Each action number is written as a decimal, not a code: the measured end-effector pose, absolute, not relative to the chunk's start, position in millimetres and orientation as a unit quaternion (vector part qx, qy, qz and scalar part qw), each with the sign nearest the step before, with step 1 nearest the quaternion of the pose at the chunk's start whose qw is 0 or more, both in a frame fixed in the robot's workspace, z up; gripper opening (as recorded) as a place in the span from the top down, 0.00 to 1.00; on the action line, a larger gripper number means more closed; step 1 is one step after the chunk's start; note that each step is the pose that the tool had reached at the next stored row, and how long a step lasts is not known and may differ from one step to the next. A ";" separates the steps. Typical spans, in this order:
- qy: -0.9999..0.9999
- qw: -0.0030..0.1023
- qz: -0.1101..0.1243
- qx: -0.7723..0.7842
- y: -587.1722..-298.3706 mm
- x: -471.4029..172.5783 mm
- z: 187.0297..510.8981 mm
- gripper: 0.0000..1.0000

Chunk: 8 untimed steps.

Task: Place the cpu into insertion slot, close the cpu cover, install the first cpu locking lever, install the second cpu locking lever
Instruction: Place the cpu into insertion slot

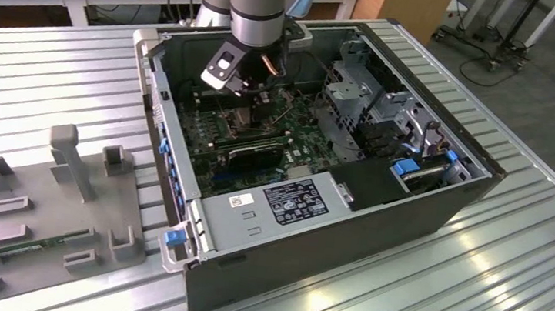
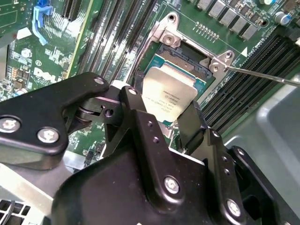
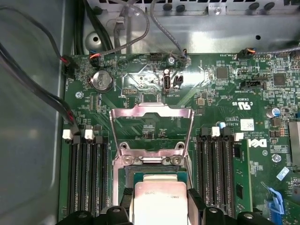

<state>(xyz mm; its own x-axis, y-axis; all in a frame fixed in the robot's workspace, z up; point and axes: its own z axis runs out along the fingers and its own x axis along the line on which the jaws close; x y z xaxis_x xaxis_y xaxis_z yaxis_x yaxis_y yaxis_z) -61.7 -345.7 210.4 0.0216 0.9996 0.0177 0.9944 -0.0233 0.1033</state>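
My gripper (image 1: 247, 94) reaches down into the open computer case, over the green motherboard. In both wrist views its black fingers (image 2: 136, 110) sit against two opposite sides of the cpu (image 2: 168, 91), a pale silvery square chip. The gripper (image 2: 164, 115) is shut on the chip. The cpu (image 3: 161, 199) hangs over the insertion slot (image 2: 187, 56), whose dark recess (image 3: 140, 172) partly shows beyond the chip's far edge. The cpu cover (image 3: 151, 111), a silvery frame with a square cut-out, stands swung open past the slot. A thin wire locking lever (image 2: 262, 75) sticks out beside the slot.
Long black memory slots (image 3: 86, 173) flank the socket on both sides. Cables (image 3: 42, 98) run along the case wall. A metal drive cage (image 1: 366, 95) fills the case on the exterior view's right. A grey fixture (image 1: 45, 208) lies on the slatted table.
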 end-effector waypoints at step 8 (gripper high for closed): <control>0.698 0.031 0.042 0.714 -341.4 -61.9 207.3 0.46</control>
